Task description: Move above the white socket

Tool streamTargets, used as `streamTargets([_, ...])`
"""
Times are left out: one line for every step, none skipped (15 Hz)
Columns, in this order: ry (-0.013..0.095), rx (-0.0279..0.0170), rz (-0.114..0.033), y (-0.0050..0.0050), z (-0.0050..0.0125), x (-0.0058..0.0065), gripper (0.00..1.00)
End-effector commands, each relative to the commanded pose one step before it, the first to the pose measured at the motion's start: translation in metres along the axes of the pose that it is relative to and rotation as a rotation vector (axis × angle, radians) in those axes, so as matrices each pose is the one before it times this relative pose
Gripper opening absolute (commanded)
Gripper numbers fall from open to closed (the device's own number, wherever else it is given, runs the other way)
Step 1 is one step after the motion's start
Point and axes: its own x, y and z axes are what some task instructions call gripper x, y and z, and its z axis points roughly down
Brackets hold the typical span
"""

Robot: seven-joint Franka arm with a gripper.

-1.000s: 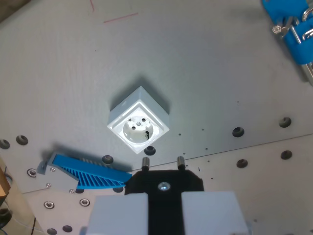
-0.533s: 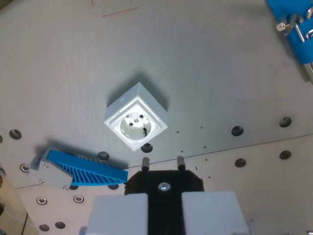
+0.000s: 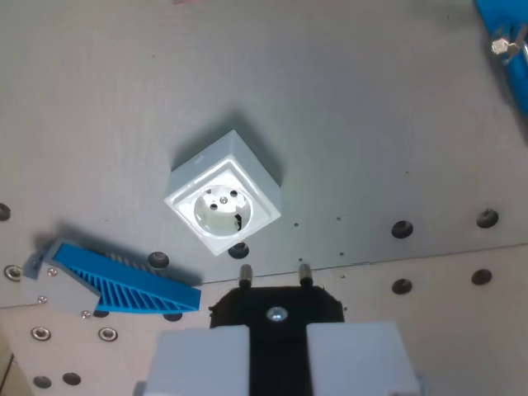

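Note:
The white socket [image 3: 223,206] is a small square box with a round recessed face, standing on the grey perforated table [image 3: 346,124] just left of the picture's middle. At the bottom edge, my gripper [image 3: 277,334] is shut on a black plug [image 3: 276,307], one grey finger [image 3: 202,359] on each side. The plug's two metal pins [image 3: 274,273] point up the picture. They end just below and to the right of the socket's lower corner. The socket's face is fully in sight.
A blue ribbed part on a grey base [image 3: 111,285] lies at the lower left, close to the socket. A blue fixture with metal fittings [image 3: 505,45] sits at the top right corner. Screw holes [image 3: 402,228] dot the plate along the lower half.
The whole scene has spread outwards in the wrist view, so the camera has moved. The socket now sits a little further left of the pins and looks slightly larger. The grip on the plug is unchanged.

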Motion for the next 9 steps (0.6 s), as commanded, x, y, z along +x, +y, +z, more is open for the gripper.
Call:
streamTargets([0.0948,0.00724,-0.1616,-0.00138,0.01268,-0.00786,0.0])
streamTargets([0.0021,-0.00022,-0.0187,-0.00105,0.00395,-0.00218,0.0])
streamTargets([-0.0009,-0.00061,-0.0201,-0.0012,0.0042,-0.00225,0.0])
streamTargets([0.0028,-0.00017,-0.0143,-0.00132,0.00445,-0.00229,0.0])
streamTargets([0.0004,-0.00034,-0.019,-0.00143,0.00469,-0.00231,0.0])
streamTargets([0.0003,-0.00055,-0.0177,-0.00151,0.0049,-0.00232,0.0])
streamTargets([0.0015,-0.0005,-0.0208,-0.00157,0.005,-0.0023,0.0])
streamTargets([-0.0041,-0.00102,-0.0184,-0.0016,0.005,-0.00227,0.0])
streamTargets([-0.0026,-0.00072,-0.0162,-0.00163,0.005,-0.00222,0.0])
